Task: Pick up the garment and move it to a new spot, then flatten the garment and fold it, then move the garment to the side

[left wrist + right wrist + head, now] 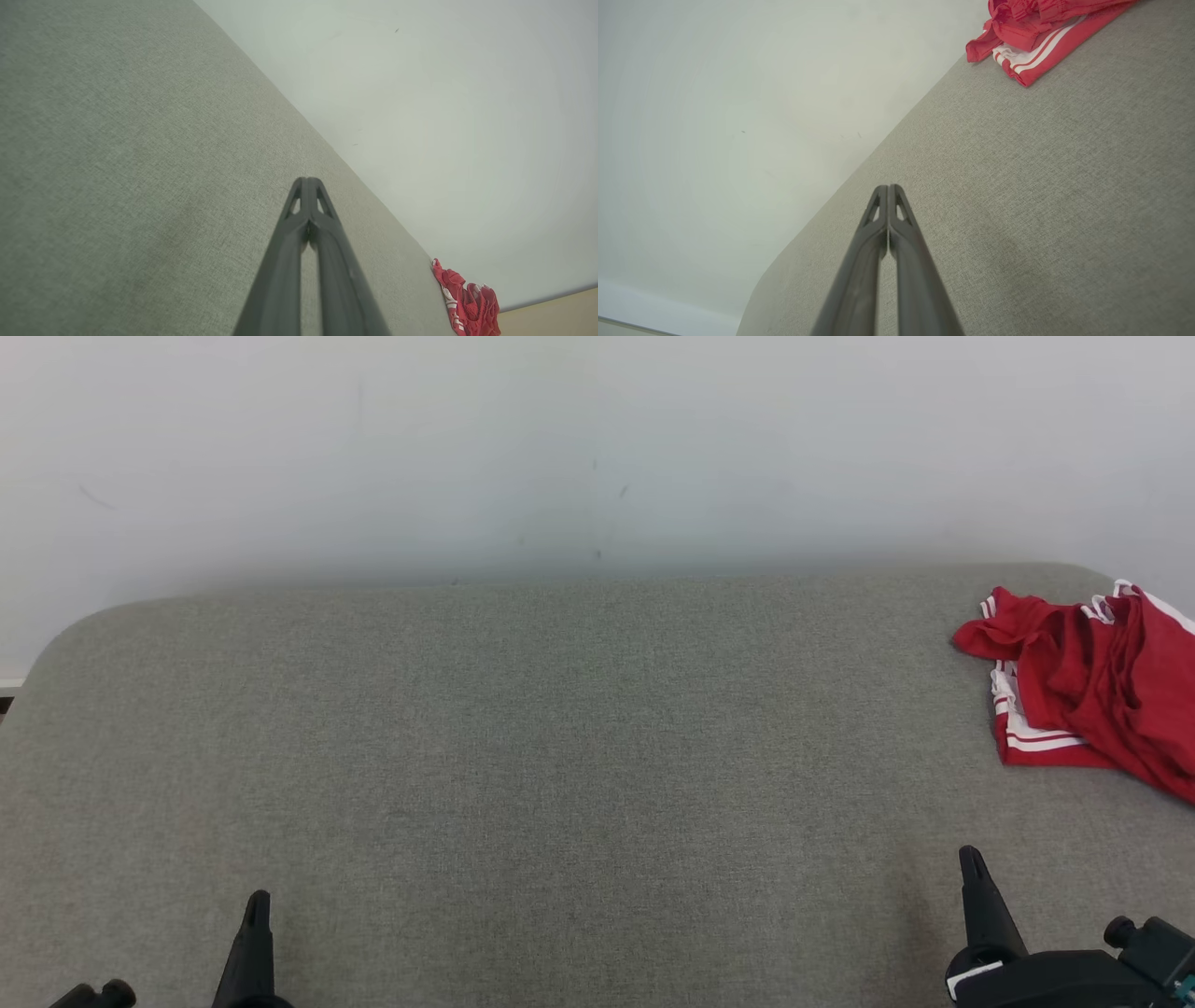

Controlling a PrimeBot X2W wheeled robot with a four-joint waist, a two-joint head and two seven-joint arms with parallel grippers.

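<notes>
The garment (1092, 695) is red with white stripes and lies crumpled at the far right of the grey fabric surface (560, 756), cut off by the head view's right edge. It appears small at the lower right of the left wrist view (467, 303) and at the top right of the right wrist view (1031, 32). My left gripper (257, 905) rests low at the near left, shut and empty, fingertips together (307, 182). My right gripper (971, 859) sits at the near right, below the garment and apart from it, shut with nothing held (888, 189).
A pale wall (597, 448) rises directly behind the surface's far edge. The surface has rounded far corners. A strip of tan floor (551, 312) shows past the surface's end in the left wrist view.
</notes>
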